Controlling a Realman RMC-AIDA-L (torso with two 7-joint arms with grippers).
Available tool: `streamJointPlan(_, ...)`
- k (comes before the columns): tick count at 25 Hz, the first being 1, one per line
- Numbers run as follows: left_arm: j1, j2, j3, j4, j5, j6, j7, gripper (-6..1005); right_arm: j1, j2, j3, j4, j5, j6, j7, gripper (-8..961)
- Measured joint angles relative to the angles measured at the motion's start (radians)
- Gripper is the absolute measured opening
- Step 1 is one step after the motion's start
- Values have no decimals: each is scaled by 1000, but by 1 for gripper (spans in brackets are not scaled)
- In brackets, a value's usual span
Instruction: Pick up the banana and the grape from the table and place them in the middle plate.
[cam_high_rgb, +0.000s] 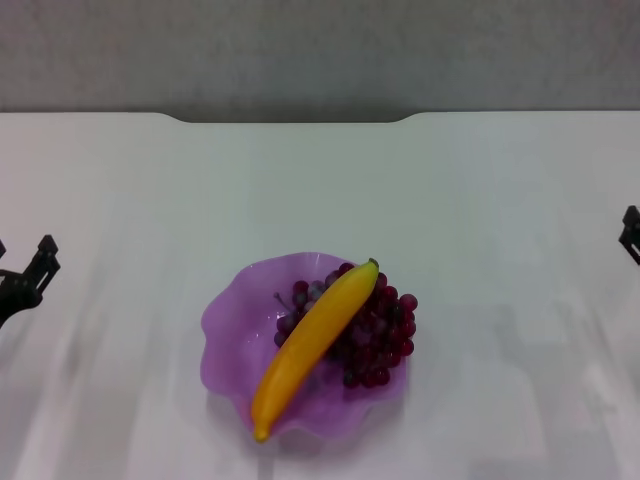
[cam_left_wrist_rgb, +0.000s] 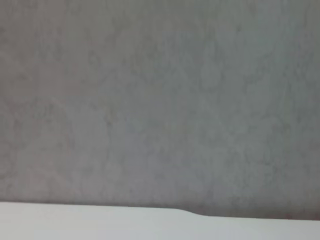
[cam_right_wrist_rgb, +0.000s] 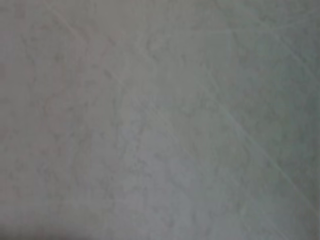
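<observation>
White table, notched far edge, grey wall behind

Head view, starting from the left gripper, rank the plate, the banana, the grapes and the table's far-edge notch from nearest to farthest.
From the left gripper at the left edge:
1. Plate, its left rim comes first.
2. Banana, lying diagonally across the plate.
3. Grapes, on the plate's right side, partly under the banana.
4. Notch, at the table's far edge.
</observation>
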Motion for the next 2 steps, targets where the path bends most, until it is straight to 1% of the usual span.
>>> streamJointPlan(2, 0, 0, -7, -10, 0, 1, -4, 711, 11, 0, -13, 3, -1, 7, 0, 819)
